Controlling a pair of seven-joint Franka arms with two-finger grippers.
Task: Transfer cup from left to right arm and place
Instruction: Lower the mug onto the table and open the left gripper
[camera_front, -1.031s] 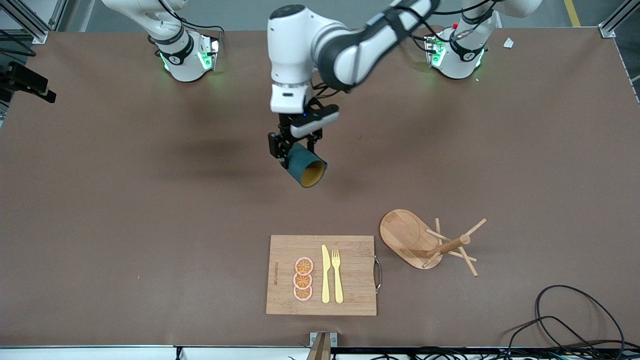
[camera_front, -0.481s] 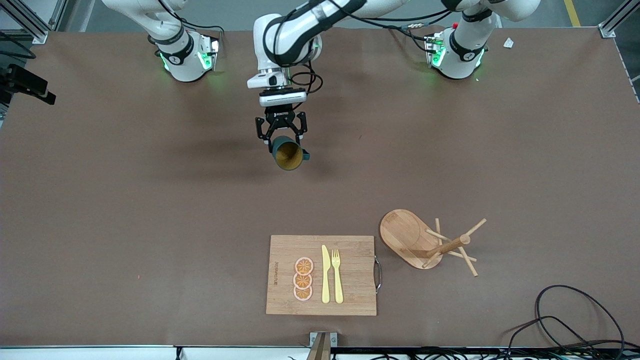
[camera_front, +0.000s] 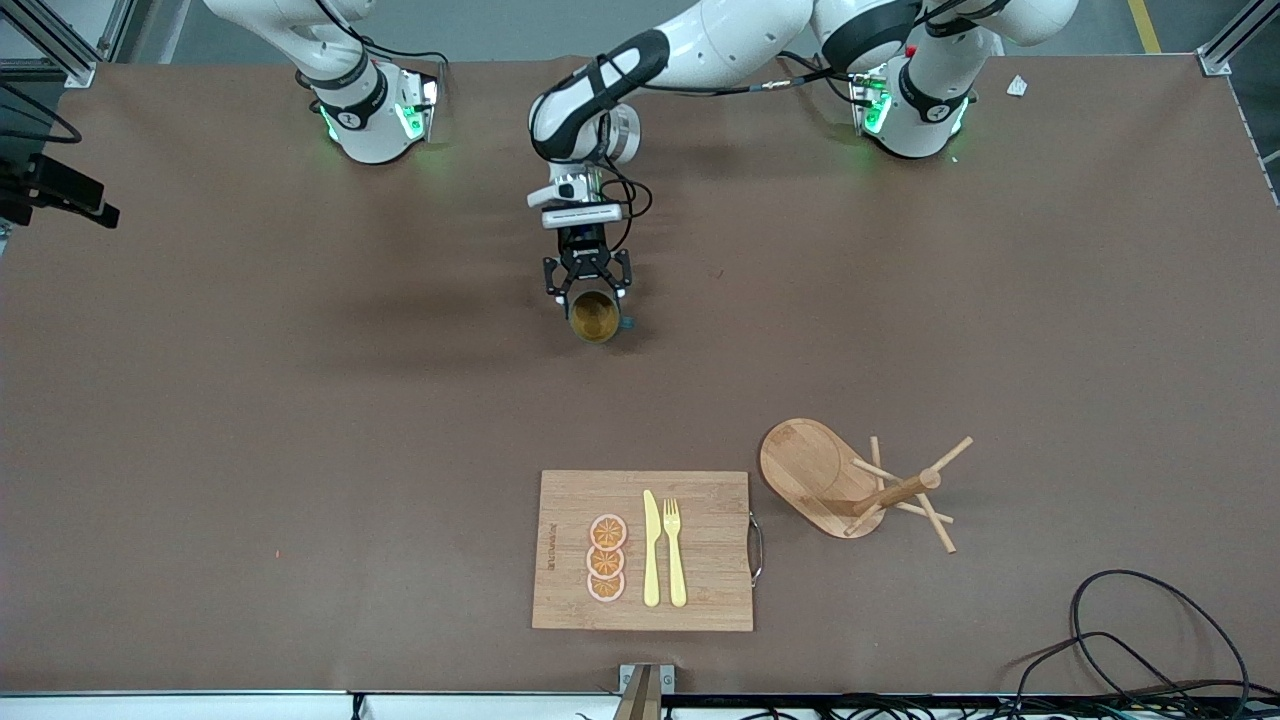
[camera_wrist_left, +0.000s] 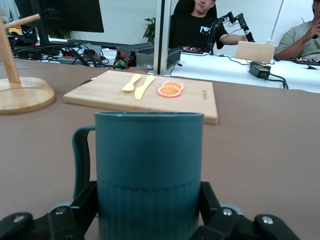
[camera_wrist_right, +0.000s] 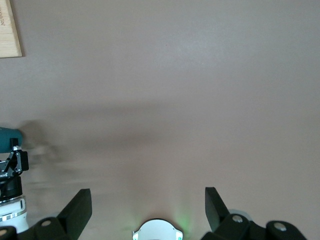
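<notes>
- Cup (camera_front: 596, 316) gripped by left gripper (camera_front: 588, 283), hanging over bare middle of worktop (camera_front: 250, 400), mouth tipped toward front camera, orange-brown inside showing.
- Left arm reaching in from its base; fingers (camera_wrist_left: 75, 212) clamped on both sides of ribbed lower body of cup (camera_wrist_left: 149, 170), handle off to one side, clear of the fingers.
- Right gripper (camera_wrist_right: 148, 205) at the left edge of the front view, up high, looking down on bare worktop; fingers (camera_wrist_right: 76, 209) spread wide, nothing between them; waiting.
- Cutting board (camera_front: 643, 550) with fork, knife and orange slices at near edge; wooden peg stand (camera_front: 865, 485) beside it toward left arm's end; both well apart from cup.
- Progress judged: pickup done, cup presented mid-worktop for handover.
- Still left: left setting cup down and letting go, then right gripper coming in, taking hold and placing. Handover not yet started, so under halfway.
</notes>
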